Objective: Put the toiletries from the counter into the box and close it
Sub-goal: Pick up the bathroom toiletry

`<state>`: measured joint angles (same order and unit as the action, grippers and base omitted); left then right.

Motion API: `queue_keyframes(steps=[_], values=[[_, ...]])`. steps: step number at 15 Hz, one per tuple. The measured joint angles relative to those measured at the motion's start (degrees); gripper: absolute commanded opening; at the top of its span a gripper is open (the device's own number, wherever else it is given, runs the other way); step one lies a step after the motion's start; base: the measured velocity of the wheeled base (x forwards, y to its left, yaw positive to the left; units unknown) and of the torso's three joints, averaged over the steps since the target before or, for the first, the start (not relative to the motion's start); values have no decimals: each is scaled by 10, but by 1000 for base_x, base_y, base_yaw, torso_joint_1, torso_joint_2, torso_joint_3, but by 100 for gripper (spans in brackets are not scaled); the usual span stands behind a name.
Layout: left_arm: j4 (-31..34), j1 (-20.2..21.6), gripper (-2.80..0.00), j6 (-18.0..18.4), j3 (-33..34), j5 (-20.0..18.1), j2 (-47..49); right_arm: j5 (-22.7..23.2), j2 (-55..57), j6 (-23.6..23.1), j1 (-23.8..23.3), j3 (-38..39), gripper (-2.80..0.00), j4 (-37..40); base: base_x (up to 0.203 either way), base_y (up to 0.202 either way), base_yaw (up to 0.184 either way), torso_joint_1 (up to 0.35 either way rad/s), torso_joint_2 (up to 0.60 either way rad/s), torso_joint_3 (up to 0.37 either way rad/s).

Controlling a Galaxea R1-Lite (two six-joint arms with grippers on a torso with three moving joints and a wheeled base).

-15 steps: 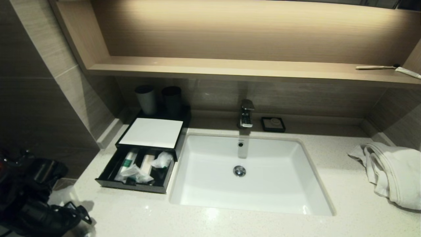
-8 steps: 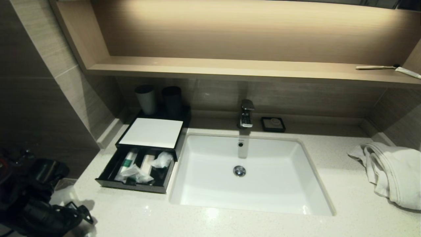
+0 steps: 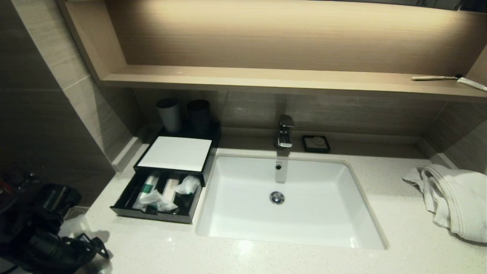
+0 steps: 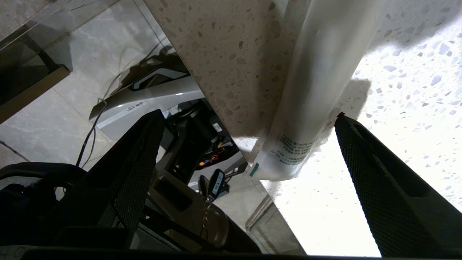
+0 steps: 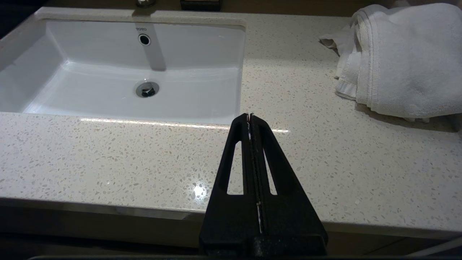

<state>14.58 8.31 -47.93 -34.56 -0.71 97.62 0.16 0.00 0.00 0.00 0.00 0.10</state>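
Off counter (image 4: 231, 54) corner, slim pack (image 4: 310, 90) overhanging

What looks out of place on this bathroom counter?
The long slim clear-sleeved white pack lies at the edge of the speckled stone counter, its printed end poking just past it, inside the open left pincer. The black drawer also stands open.
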Motion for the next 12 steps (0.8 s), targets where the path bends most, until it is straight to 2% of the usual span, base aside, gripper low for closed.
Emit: queue_keyframes(steps=[4, 5, 12], values=[[0, 0, 0, 0, 0, 1, 4, 0, 0, 0, 0, 0, -280, 0, 0, 0, 0, 0, 0, 0], [0, 0, -280, 0, 0, 0, 6, 0, 0, 0, 0, 0, -280, 0, 0, 0, 0, 0, 0, 0], [0, 0, -280, 0, 0, -1, 11, 0, 0, 0, 0, 0, -280, 0, 0, 0, 0, 0, 0, 0]])
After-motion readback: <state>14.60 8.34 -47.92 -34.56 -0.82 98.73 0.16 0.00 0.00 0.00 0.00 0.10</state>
